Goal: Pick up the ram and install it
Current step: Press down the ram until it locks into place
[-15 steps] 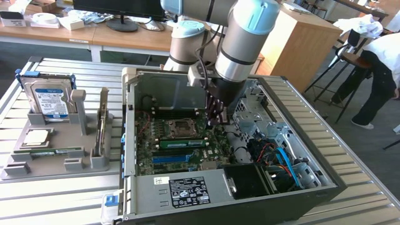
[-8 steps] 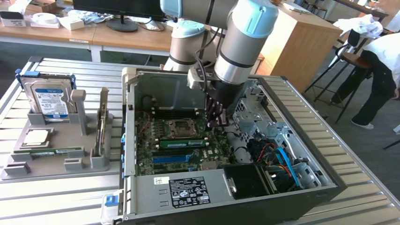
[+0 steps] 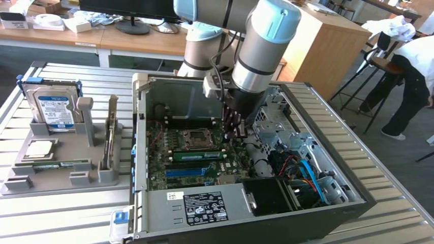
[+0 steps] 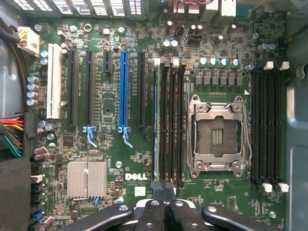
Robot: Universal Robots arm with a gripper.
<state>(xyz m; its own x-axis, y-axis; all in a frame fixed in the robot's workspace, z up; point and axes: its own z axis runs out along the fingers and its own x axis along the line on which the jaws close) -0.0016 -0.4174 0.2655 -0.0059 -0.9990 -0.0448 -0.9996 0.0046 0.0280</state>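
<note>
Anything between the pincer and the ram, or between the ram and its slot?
Nothing visible. The long green ram stick already stands in a black memory slot beside the empty silver CPU socket. The shut black pincer hangs over the end of the slots; whether it touches the stick cannot be told.

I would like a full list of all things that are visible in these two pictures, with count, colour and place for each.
table: one, grey metal slats, under everything
computer case: one, black and grey, open, on the table
motherboard: one, green, inside the case
ram: one, green, standing in a motherboard slot beside the CPU socket
CPU socket: one, silver frame, empty
fixture: one, grey, exterior view's left of the case
hard drive: one, silver with blue label, upright in the fixture
CPU chip: one, silver, flat in the fixture
green stick: one, lying in the fixture
person: one, white top, exterior view's right edge
robot arm: one, silver and light blue, reaching into the case
pincer: one, black, shut, at the memory slots' end
</note>
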